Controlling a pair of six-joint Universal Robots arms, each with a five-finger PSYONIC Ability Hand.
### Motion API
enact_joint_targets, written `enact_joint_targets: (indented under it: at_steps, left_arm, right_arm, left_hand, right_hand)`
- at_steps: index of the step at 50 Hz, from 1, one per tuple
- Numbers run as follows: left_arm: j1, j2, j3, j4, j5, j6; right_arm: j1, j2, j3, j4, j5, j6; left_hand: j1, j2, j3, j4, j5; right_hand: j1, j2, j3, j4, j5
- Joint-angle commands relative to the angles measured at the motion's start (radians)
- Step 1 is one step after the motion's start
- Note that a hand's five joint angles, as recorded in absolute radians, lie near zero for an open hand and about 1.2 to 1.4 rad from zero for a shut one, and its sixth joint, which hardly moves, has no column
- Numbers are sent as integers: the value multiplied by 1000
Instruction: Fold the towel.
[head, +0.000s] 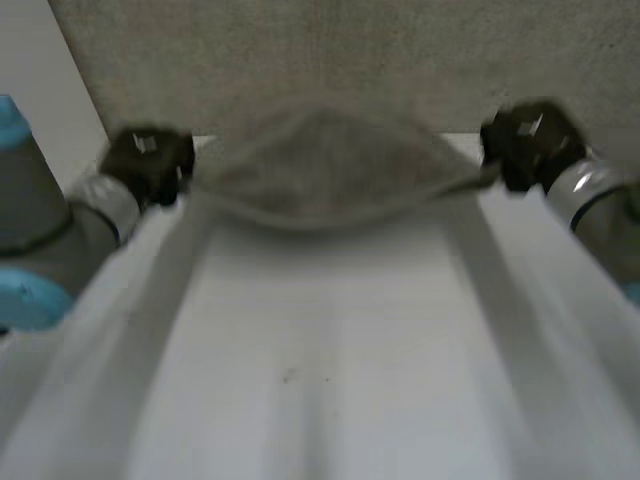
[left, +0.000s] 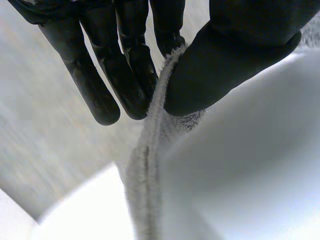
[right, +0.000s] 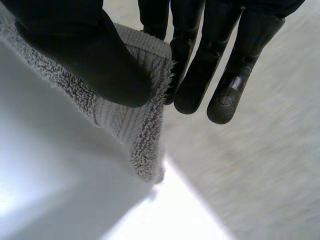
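Towel (head: 325, 170) over far end of table (head: 320, 360), strung between two hands. Left hand (head: 150, 162) at towel's left end, edge pinched between thumb and fingers. Right hand (head: 525, 148) at right end, corner pinched likewise. Towel's lower edge dips mid-span.

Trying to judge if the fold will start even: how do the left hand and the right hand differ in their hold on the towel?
The left hand pinches a thin edge of the towel; the right hand pins a broad flap under its thumb. Past the left hand the cloth runs on as a narrow strip; by the right hand a corner ends just past the thumb. Both pinch thumb against fingers, at opposite ends.
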Motion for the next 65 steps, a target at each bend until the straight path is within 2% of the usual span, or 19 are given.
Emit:
enact_joint_targets:
  at_steps: [1,11,13,20,25,31,36,41,49,59,65]
  left_arm:
    - [-3,-111,-198,154,-5,13]
    - [2,-96,-259,189,-3,45]
    - [2,-87,-262,190,-2,45]
    - [2,-76,-279,197,-3,45]
    - [2,-81,-293,198,-3,46]
    - [2,-85,-293,198,-3,45]
    - [2,-85,-293,198,-3,45]
    - [2,-85,-302,198,-3,45]
    - [2,-84,-308,198,-3,43]
    - [2,-84,-313,198,-2,43]
    - [2,-84,-313,198,-2,43]
  right_arm:
    - [0,173,85,-14,-4,-6]
    - [-9,179,142,-10,2,0]
    - [-15,164,157,-12,1,3]
    - [-29,160,174,-24,-5,5]
    - [-29,150,202,-56,-16,1]
    - [-27,129,251,-145,-100,-32]
    - [-30,130,263,-181,-130,-114]
    - [-73,100,277,-179,-128,-294]
    - [-101,48,297,-178,-142,-361]
    - [-121,55,308,-118,-225,-393]
    - [-132,25,306,-80,-219,-384]
  left_hand:
    - [224,177,180,179,187]
    - [224,177,180,179,187]
    - [224,177,180,179,187]
    - [224,177,180,179,187]
    - [224,177,180,179,187]
    - [224,177,180,179,187]
    - [224,177,180,179,187]
    - [224,177,180,179,187]
    - [224,177,180,179,187]
    - [224,177,180,179,187]
    - [224,177,180,179,187]
  right_hand:
    - [6,182,181,179,187]
    - [-48,127,126,124,132]
    - [-364,-188,-189,-191,-183]
    - [-641,-466,-466,-468,-460]
    - [-639,-463,-464,-466,-458]
    - [-639,-463,-464,-466,-458]
    - [-691,-516,-517,-519,-511]
    - [-984,-809,-810,-812,-804]
    - [-1011,-836,-837,-839,-831]
    - [-991,-815,-816,-818,-810]
    - [-938,-763,-764,-766,-758]
